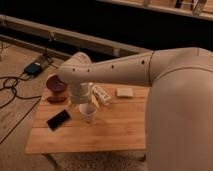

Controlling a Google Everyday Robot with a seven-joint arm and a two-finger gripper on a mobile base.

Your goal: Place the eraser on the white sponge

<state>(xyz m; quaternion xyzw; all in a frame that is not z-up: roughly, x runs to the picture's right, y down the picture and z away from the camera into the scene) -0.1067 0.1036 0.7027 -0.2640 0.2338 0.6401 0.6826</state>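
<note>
The eraser, a thin black slab, lies flat near the front left of the wooden table. The white sponge, a small cream pad, lies at the back of the table, right of centre. My arm reaches in from the right and bends down over the table's left half. The gripper hangs at its end just above a white cup, right of and behind the eraser and well left of the sponge. It holds nothing and its jaws stand open.
A white packet lies between the cup and the sponge. A dark red bowl and a reddish-brown lump sit at the table's back left. Cables and a blue box lie on the floor to the left.
</note>
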